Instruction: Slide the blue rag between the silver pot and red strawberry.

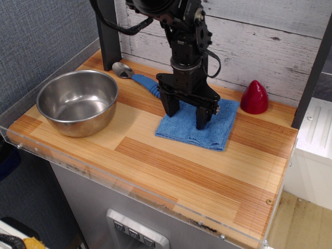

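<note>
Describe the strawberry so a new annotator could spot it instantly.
Start at the whitewashed plank wall behind the wooden counter and follow its base to the right end. The red strawberry stands there, just right of the blue rag under the gripper. It is the only red thing: a small glossy cone, far smaller than the silver pot at the left.
</note>
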